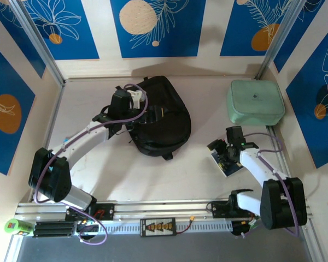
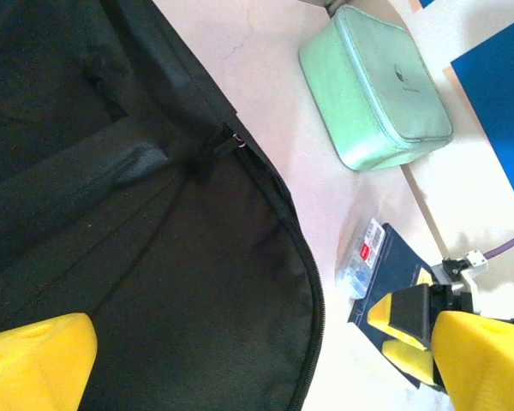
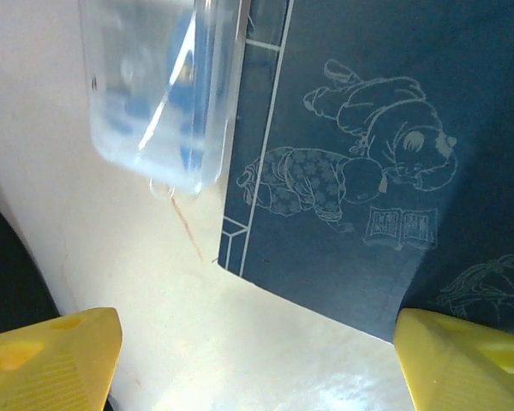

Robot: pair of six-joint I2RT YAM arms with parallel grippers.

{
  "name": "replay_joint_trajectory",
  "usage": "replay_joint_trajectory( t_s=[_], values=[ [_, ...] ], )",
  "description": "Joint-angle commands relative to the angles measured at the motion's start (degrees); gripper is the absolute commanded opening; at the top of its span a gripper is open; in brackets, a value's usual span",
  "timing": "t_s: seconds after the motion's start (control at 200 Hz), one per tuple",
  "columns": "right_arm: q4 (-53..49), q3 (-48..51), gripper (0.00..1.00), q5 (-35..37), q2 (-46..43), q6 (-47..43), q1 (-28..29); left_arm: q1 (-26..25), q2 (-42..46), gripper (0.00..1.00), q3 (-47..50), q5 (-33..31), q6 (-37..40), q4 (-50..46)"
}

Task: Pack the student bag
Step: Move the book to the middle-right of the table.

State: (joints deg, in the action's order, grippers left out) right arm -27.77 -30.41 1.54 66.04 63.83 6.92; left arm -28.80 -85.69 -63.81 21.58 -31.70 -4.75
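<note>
The black student bag [image 1: 163, 117] lies flat in the middle of the table; its fabric and zipper edge take up the left of the left wrist view [image 2: 154, 257]. My left gripper [image 1: 135, 100] hovers over the bag's upper left part, open, its yellow fingers [image 2: 34, 360] spread wide with nothing between them [image 2: 265, 368]. My right gripper [image 1: 229, 146] is open low over the left corner of a dark blue book [image 3: 368, 171], with bare table between its fingertips [image 3: 257, 364]. A clear plastic box [image 3: 158, 86] lies against the book's back edge.
A pale mint-green zip case [image 1: 255, 102] sits at the back right, also seen from the left wrist [image 2: 377, 86]. The book [image 1: 228, 162] and clear box [image 1: 215, 145] lie right of the bag. Metal frame posts and blue-patterned walls close in the table.
</note>
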Motion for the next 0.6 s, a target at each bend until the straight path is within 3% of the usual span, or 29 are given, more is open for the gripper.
replay_joint_trajectory(
  t_s=[0.0, 0.115, 0.24, 0.42, 0.595],
  values=[
    [-1.4, 2.6, 0.84, -1.7, -0.3, 5.6, 3.9, -1.0, 0.0, 1.00, 0.5, 2.2, -1.1, 1.9],
    [-2.0, 1.2, 0.83, -2.4, -0.9, 4.8, 6.7, -1.9, 0.2, 1.00, 0.8, 2.5, -1.2, 1.7],
    [-9.0, -3.3, 0.83, 4.2, -3.6, 0.1, 5.1, -2.8, 0.3, 1.00, 0.9, 2.1, -1.2, 1.4],
    [-9.3, -6.9, 0.84, 4.7, -5.9, -11.2, -8.0, -3.8, -0.5, 1.00, 0.4, 2.1, -1.0, 1.4],
    [-5.5, -8.6, 0.84, 1.5, 0.6, -17.9, -17.5, -4.5, -1.9, 1.00, -1.3, 2.1, -1.4, 1.2]
  ],
)
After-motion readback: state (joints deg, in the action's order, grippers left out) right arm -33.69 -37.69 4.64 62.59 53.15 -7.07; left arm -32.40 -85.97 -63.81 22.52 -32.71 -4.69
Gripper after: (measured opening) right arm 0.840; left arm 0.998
